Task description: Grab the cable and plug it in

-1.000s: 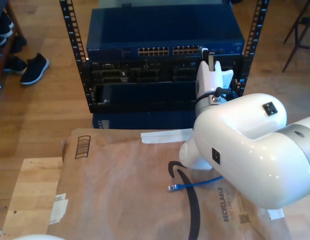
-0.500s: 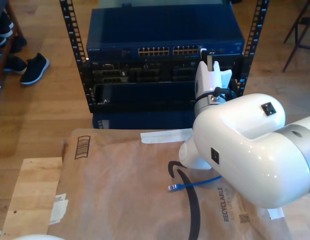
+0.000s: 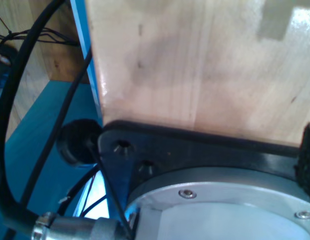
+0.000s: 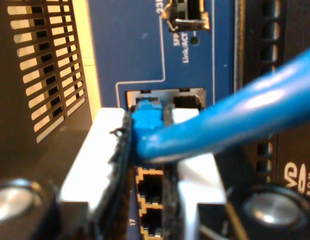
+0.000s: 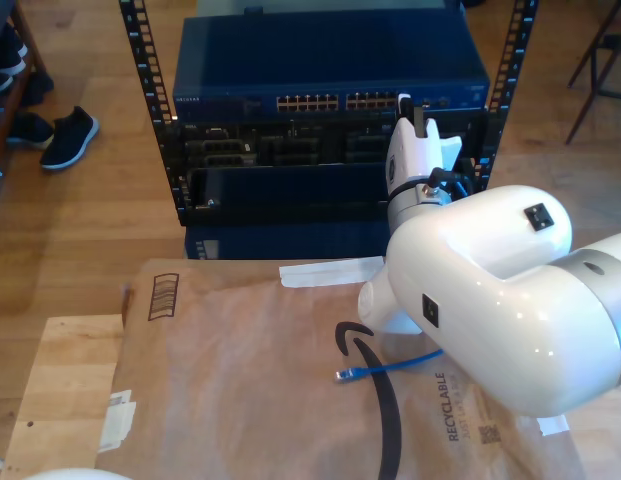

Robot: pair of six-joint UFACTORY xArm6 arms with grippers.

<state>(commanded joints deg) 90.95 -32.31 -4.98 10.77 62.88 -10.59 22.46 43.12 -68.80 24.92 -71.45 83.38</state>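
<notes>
Brown paper (image 5: 250, 370) over wooden floor (image 5: 80, 220); my second tool (image 4: 147, 145) clamped on blue cable (image 4: 234, 117).

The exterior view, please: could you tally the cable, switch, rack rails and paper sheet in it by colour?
Blue: 2, the cable and the network switch
Black: 2, the rack rails
Brown: 1, the paper sheet
Total: 5

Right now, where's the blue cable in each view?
Exterior view: loose plug end of the blue cable lies on the brown paper, running under the white arm.
Second wrist view: its blue-booted plug sits pinched in my second pincer, at a switch port.
First wrist view: can't spot it.
Shared landmark: the blue network switch.
</notes>
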